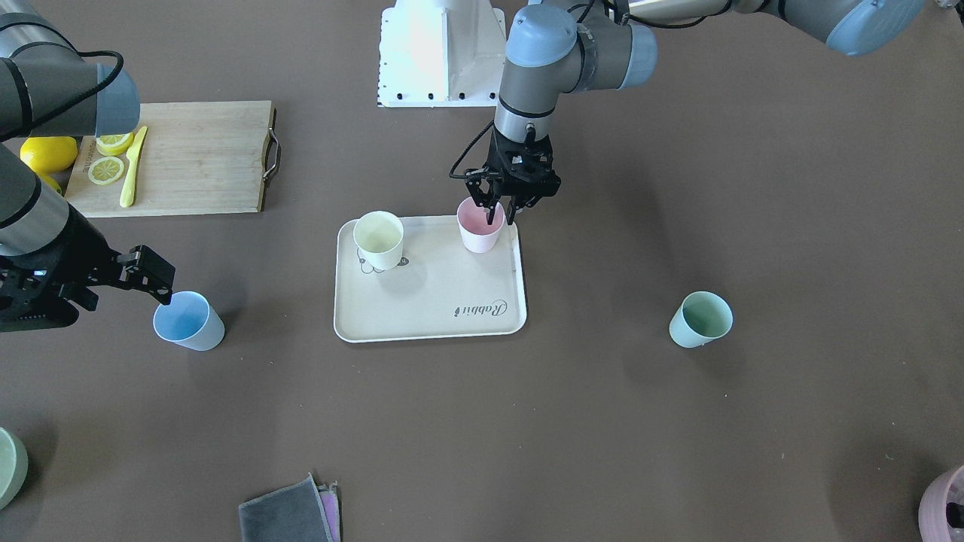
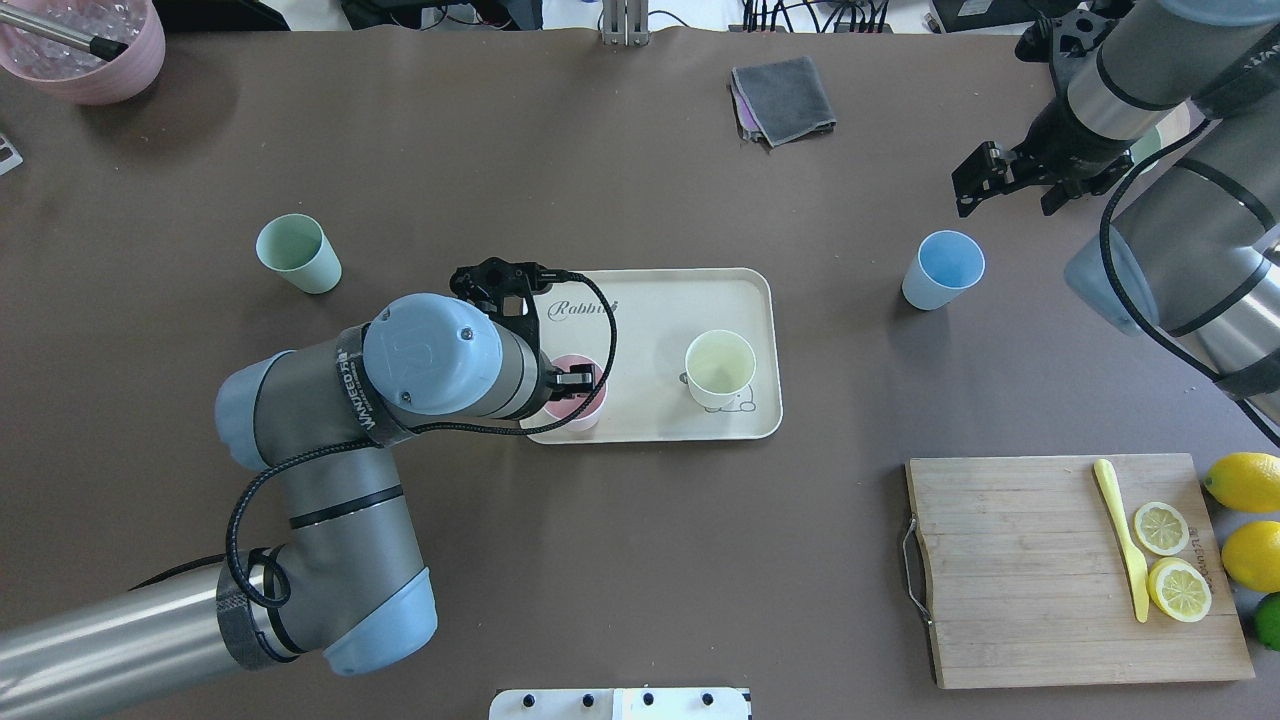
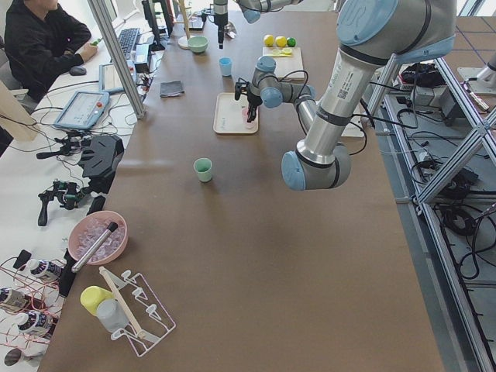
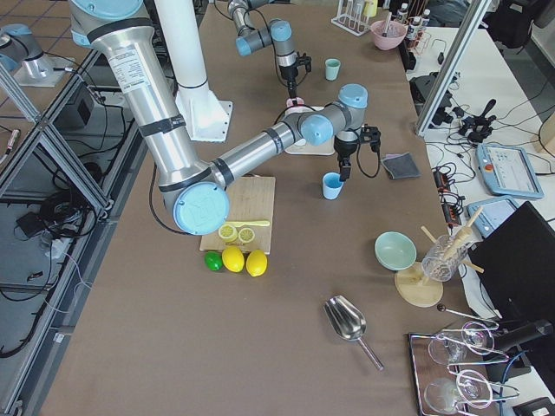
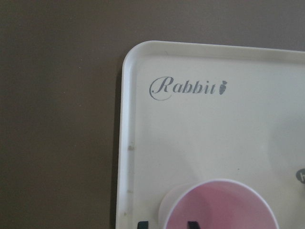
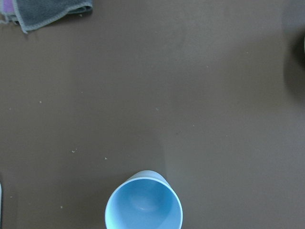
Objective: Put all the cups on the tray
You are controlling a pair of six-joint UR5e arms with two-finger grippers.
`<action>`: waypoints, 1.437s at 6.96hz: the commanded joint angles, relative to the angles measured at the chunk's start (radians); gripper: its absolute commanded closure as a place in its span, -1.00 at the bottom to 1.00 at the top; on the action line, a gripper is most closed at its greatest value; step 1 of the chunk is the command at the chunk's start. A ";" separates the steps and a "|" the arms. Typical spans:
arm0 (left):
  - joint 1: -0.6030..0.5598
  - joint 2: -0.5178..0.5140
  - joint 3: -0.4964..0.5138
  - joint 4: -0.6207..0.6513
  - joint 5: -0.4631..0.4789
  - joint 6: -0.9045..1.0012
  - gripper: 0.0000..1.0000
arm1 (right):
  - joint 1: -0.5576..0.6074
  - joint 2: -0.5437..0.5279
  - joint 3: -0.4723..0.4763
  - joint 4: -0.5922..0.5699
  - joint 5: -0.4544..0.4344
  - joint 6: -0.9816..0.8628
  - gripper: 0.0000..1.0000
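The pale pink plastic tumbler (image 1: 478,237) stands upright in a corner of the flat cream rectangular tray (image 1: 429,301), and the pale yellow tumbler (image 1: 379,237) is set at the neighbouring corner. The left gripper (image 1: 501,211) straddles the pink rim with its jaws apart and one finger inside. That looks like a release, so the next move is a straight lift clear. The light blue tumbler (image 2: 942,268) and the mint green tumbler (image 1: 700,319) sit out on the brown desk (image 1: 602,421). The right gripper (image 2: 1005,195) hovers near the blue one, spread wide and gripping nothing.
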 commanded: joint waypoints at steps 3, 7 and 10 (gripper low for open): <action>-0.126 -0.010 -0.034 0.013 -0.109 0.104 -0.93 | -0.051 -0.002 -0.187 0.207 -0.010 0.013 -0.99; -0.292 -0.010 -0.032 0.051 -0.275 0.221 -0.93 | -0.098 -0.014 -0.159 0.212 -0.005 0.036 -0.02; -0.433 -0.010 -0.026 0.074 -0.403 0.346 -0.93 | -0.102 -0.014 -0.156 0.209 -0.031 0.034 1.00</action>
